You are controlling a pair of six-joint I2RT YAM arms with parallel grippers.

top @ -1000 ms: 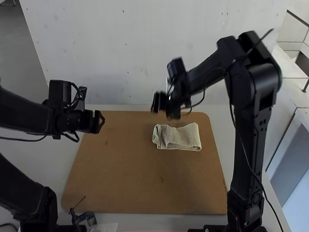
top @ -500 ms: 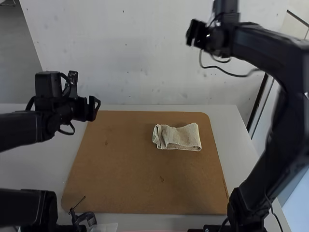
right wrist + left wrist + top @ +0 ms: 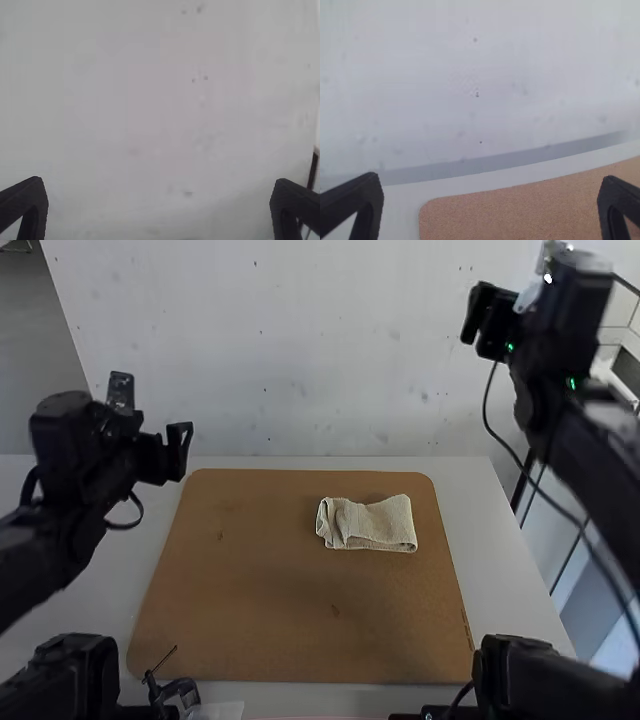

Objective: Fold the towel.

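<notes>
On board (image 3: 250, 590), folded towel (image 3: 367, 524), well apart from right claw (image 3: 479, 339).

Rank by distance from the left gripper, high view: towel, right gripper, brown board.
1. Brown board: its far left corner is close by the gripper.
2. Towel: on the board's right half, toward the far side.
3. Right gripper: off past the board's far right corner.

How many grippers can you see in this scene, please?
2. In the high view, the left gripper is near the far left corner of the board, and the right gripper is raised high, beyond and right of the towel.
</notes>
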